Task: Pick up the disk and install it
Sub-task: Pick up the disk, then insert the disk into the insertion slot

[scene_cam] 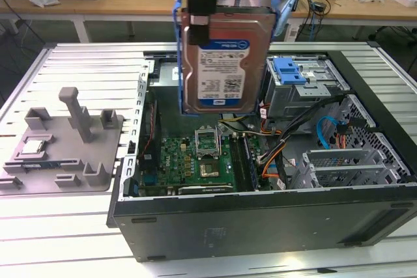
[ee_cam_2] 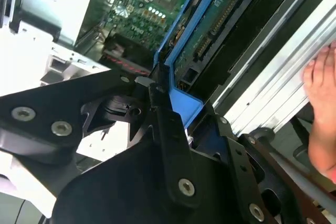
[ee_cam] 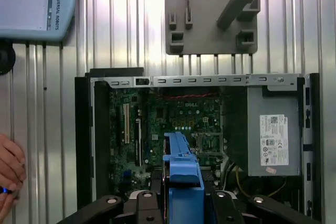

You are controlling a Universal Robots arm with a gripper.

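Observation:
The disk, a silver hard drive with a white-and-blue label and a blue carrier frame, hangs upright above the open computer case. My gripper is shut on its upper part, one black finger lying over the drive's labelled face. In the first wrist view the disk's blue frame stands edge-on between the black fingers, over the motherboard. The second wrist view shows the disk's green circuit side and blue frame clamped in the gripper.
A grey fixture plate holding a small silver chip lies at the exterior view's left of the case. A drive cage with a light-blue latch sits inside the case. A person's hand is close by; marks the hand too.

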